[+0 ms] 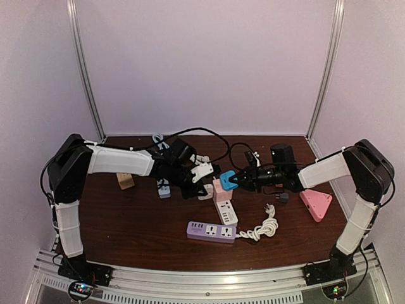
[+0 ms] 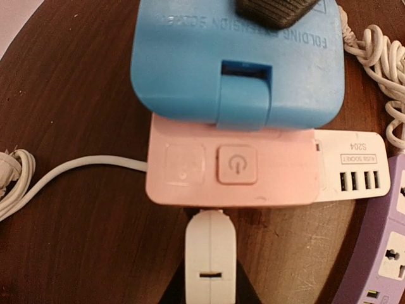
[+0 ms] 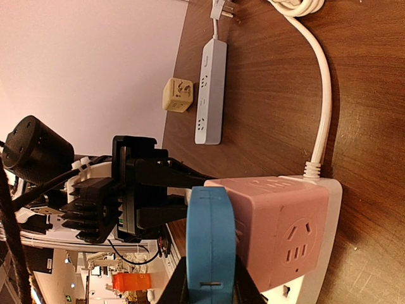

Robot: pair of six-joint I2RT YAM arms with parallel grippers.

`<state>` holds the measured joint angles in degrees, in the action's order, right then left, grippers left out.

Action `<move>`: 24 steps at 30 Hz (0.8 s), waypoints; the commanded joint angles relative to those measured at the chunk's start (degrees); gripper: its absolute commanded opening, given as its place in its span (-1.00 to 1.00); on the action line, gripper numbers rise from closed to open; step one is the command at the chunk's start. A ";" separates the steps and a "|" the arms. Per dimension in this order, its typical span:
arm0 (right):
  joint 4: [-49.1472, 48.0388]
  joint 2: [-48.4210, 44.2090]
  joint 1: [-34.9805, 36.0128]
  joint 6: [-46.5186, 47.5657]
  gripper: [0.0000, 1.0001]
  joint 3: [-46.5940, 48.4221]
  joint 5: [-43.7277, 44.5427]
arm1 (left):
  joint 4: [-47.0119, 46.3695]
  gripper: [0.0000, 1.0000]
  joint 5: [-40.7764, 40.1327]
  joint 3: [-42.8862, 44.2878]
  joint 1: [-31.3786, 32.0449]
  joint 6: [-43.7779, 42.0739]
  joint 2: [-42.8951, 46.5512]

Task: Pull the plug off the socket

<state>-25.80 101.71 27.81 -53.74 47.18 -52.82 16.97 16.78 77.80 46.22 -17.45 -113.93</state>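
Note:
A pink cube socket [image 1: 221,189] sits on a white power strip [image 1: 226,213] at the table's middle. My left gripper [image 1: 204,189] is shut on a small white plug [image 2: 210,253] whose tip meets the cube's near face [image 2: 231,168]. My right gripper [image 1: 236,180] is shut on a blue folding plug [image 1: 228,180] that sits flush against the cube's opposite side. In the right wrist view the blue plug [image 3: 212,244] is between my fingers, pressed against the pink cube [image 3: 281,228]. The left gripper [image 3: 145,190] shows behind the cube.
A purple power strip [image 1: 211,232] lies in front with a coiled white cable [image 1: 262,228]. A pink triangular socket [image 1: 315,204] lies at the right and a black adapter [image 1: 281,154] beside it. A beige cube [image 1: 125,181] and a pale strip [image 1: 164,188] lie at the left.

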 commanded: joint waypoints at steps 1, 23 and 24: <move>15.70 5.22 0.43 5.33 -0.72 -3.11 11.16 | 3.27 -1.00 -0.63 -0.17 -1.02 -0.93 0.28; 21.44 6.26 0.48 7.38 -0.75 -1.04 15.40 | 1.69 -1.00 -0.29 -5.29 -3.49 -0.91 3.91; 21.85 6.22 0.49 7.53 -0.75 -0.97 15.64 | 1.74 -1.00 -0.25 -5.37 -3.55 -0.86 3.95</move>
<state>-21.56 102.32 28.56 -51.59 50.02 -51.68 14.52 17.82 73.97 44.93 -17.56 -112.07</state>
